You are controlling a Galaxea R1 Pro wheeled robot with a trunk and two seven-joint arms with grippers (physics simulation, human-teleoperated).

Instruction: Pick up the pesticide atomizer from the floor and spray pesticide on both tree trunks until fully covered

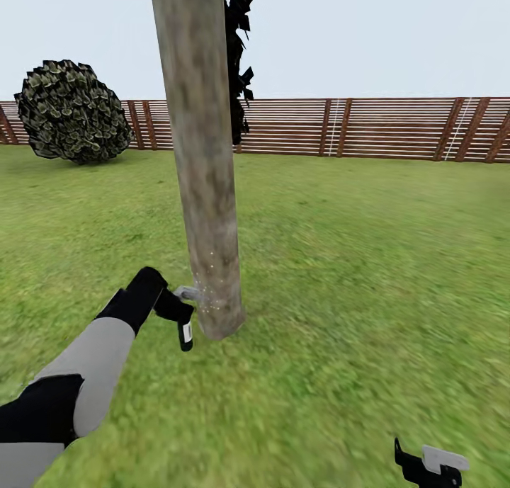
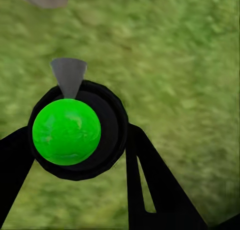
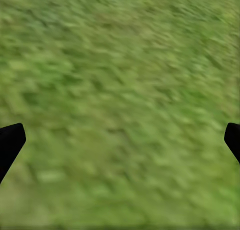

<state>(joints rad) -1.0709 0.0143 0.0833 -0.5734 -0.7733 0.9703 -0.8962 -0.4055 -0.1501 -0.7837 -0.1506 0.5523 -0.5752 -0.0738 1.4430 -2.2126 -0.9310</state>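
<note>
Blurred green grass lawn [image 3: 120, 89] across the whole frame, mottled in lighter and darker green patches, with a few pale yellowish flecks toward the lower left. Streaked, soft texture throughout; no single blade sharp enough to pick out. Two black fingertips of the right gripper [image 3: 120, 140]: one blunt black wedge [image 3: 9, 142] at the left edge, a little below mid-height, slanting down toward the lower left corner; one smaller black tip [image 3: 233, 139] at the right edge, at about the same height. Set wide apart, at opposite sides of the frame, with nothing but grass between them.
</note>
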